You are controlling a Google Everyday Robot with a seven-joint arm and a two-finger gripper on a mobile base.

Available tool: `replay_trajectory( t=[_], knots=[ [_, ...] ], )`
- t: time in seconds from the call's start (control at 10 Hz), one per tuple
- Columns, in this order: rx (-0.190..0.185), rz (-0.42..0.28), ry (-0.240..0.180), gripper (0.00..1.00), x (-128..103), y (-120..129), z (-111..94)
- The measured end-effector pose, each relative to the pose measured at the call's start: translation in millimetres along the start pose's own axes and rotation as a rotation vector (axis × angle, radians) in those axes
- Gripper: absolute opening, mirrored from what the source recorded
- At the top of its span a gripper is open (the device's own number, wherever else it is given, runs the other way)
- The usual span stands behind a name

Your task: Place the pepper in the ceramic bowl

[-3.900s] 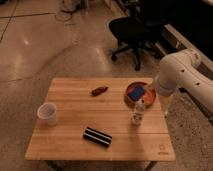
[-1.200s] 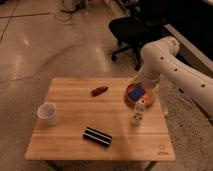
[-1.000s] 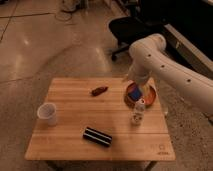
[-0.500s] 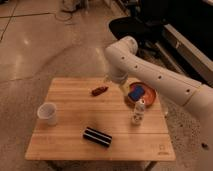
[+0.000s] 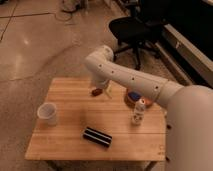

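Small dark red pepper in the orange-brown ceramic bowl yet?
No, the small dark red pepper lies on the wooden table, outside the orange-brown ceramic bowl, with the gripper still well above it.

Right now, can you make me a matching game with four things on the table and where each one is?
Things
1. pepper
2. white cup
3. black block
4. ceramic bowl

Places
A. near the left edge of the table
B. near the front edge, about in the middle
C. on the right side, just behind the small bottle
D. toward the back, well below the robot's pincer

Pairs: 1-D, 2-A, 3-B, 4-C
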Motion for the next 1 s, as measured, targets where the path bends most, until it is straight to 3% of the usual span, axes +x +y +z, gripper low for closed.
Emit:
replay_trajectory(
  t=[0.4, 0.6, 1.0],
  knots=[
    [-0.069, 0.019, -0.068, 0.80, 7, -26, 58],
    [-0.090, 0.081, -0.104, 0.80, 24, -42, 86],
    [-0.089, 0.240, -0.147, 0.80, 60, -71, 117]
  ],
)
